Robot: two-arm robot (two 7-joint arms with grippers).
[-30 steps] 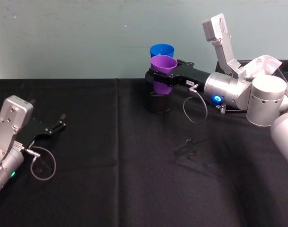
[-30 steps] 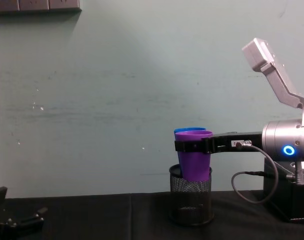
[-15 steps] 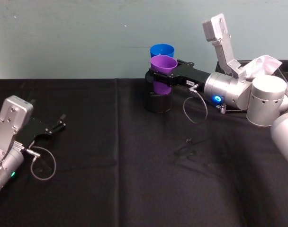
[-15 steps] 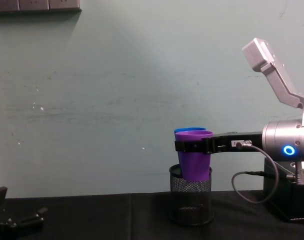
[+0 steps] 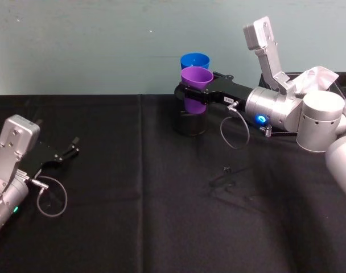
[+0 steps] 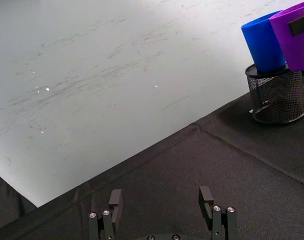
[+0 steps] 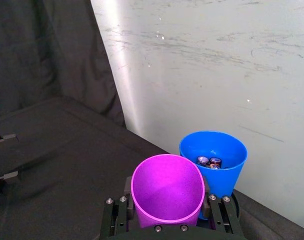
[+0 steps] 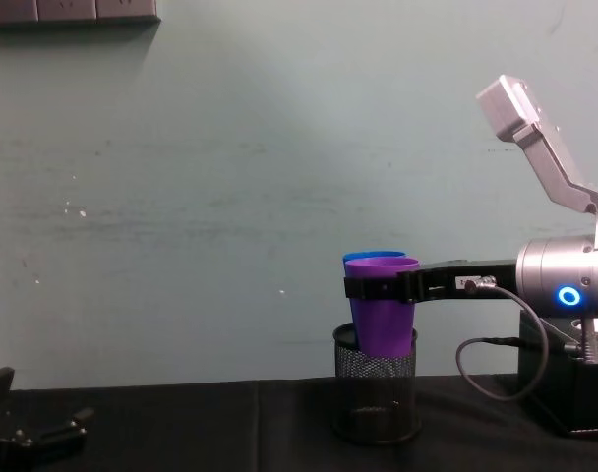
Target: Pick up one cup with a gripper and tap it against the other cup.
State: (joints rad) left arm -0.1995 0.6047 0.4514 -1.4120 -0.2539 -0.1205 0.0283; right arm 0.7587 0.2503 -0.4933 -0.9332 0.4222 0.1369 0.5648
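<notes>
Head view: the blue cup point(image 5: 194, 60) stood in the mesh holder point(image 5: 190, 124). The purple cup point(image 5: 196, 77) hung at its 6 o'clock, pinched by the right gripper point(image 5: 191, 94), whose arm reached in level from 3 o'clock. The left gripper point(image 5: 68, 152) hung at 8 o'clock over the table point(image 5: 133, 216).

Left wrist view: its fingers point(image 6: 115, 200) were spread.

Right wrist view: batteries point(image 7: 209, 161) lay in the blue cup. The purple cup was empty, rim beside rim with the blue.

Chest view: the purple cup's base hung in front of the holder's rim.

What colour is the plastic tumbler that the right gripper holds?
Purple; the tapered plastic tumbler in the right gripper shows best in the right wrist view.
</notes>
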